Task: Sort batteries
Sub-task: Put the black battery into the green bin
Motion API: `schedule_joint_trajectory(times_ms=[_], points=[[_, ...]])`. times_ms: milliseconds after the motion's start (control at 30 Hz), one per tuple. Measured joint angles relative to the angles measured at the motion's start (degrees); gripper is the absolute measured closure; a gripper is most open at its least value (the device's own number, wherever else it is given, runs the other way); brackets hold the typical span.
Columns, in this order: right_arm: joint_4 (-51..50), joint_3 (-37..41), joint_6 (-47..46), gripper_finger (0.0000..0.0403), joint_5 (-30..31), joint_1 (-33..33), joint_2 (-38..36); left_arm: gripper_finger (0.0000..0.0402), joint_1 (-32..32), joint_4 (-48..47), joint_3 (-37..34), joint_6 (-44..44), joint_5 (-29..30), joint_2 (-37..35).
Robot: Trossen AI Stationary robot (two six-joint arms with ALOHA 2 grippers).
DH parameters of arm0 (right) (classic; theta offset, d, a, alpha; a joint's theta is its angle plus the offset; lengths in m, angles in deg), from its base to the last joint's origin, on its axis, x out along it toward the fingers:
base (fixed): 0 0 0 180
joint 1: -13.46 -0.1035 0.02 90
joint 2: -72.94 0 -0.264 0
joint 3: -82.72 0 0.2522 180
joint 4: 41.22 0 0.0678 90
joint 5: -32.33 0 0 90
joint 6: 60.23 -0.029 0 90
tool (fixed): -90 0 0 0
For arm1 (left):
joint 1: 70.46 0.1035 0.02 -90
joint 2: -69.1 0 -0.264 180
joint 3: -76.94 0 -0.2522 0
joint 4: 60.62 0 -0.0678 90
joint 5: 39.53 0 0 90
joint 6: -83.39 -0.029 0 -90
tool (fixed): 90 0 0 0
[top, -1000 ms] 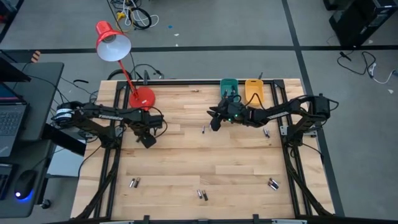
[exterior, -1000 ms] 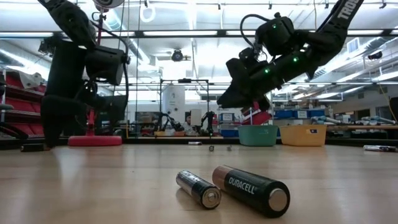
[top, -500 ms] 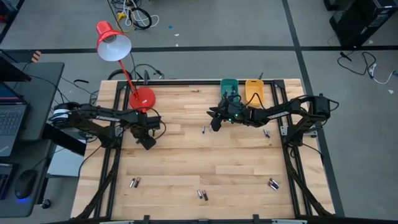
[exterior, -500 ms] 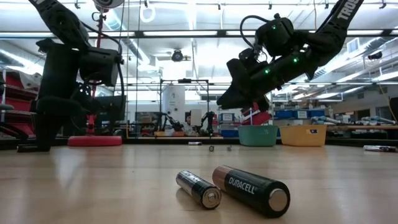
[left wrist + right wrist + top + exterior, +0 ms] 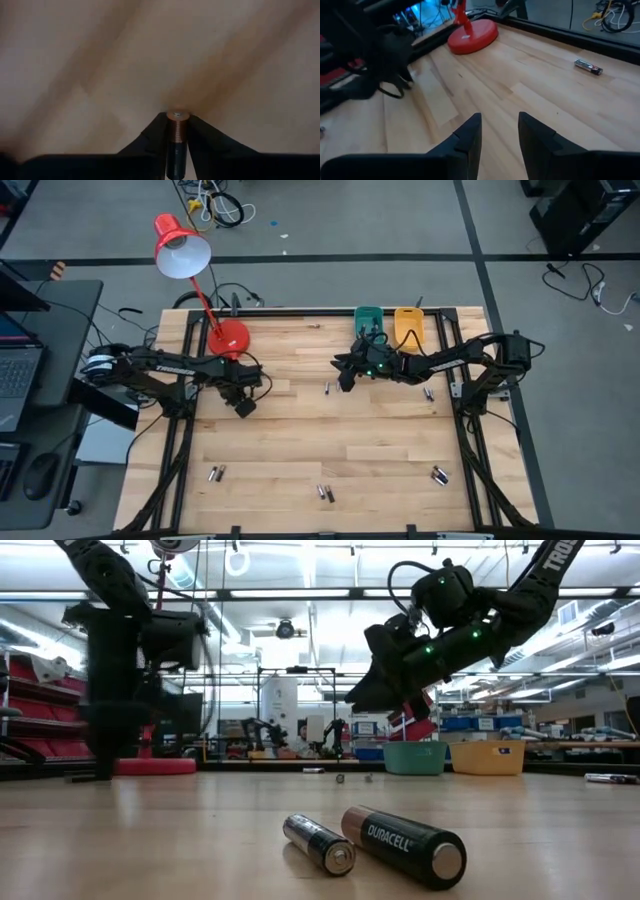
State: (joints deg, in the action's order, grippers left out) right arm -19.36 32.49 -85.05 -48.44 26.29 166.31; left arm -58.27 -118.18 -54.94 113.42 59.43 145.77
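My left gripper (image 5: 243, 406) stands at the table's left middle, fingers down, shut on a battery (image 5: 177, 135) with a dark body and a coppery end. My right gripper (image 5: 345, 378) hangs above the table's far middle, open (image 5: 499, 119), nothing between its fingers. Loose batteries lie on their sides on the wood: two (image 5: 326, 388) near my right gripper, two (image 5: 428, 393) by the right arm, a pair (image 5: 380, 843) at the near edge, others near left (image 5: 214, 474) and near right (image 5: 438, 475). A green bin (image 5: 368, 320) and an orange bin (image 5: 407, 323) stand at the far edge. My left gripper pinches the battery between its two fingers (image 5: 155, 132), which lie along the battery's dark body. The coppery end (image 5: 177, 119) is between the fingertips, about level with them. The fingers come from above, pointing down. Whether the coppery end touches the table I cannot tell.
A red desk lamp has its base (image 5: 230, 335) on the far left of the table, just beyond my left arm. Another battery (image 5: 588, 66) lies near the far edge. Black frame rails run along the table's sides. Bare wood lies across the table's middle (image 5: 330, 435).
My left gripper has shut on the battery and shifted slightly toward the table's right edge. My right gripper has kept its place.
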Motion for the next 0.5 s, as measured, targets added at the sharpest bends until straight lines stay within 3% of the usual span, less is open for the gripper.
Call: schedule_joint_trajectory(times_ms=[100,500], points=[[0.86,-0.02,-0.51,0.0284,0.00,-0.60,0.00,0.0321,0.24,5.88,2.51,-2.51,3.39,-0.21],[1.22,-0.02,-2.52,0.0283,-0.43,-3.00,-0.02,0.0336,1.79,33.77,6.76,-14.27,0.78,-0.20]])
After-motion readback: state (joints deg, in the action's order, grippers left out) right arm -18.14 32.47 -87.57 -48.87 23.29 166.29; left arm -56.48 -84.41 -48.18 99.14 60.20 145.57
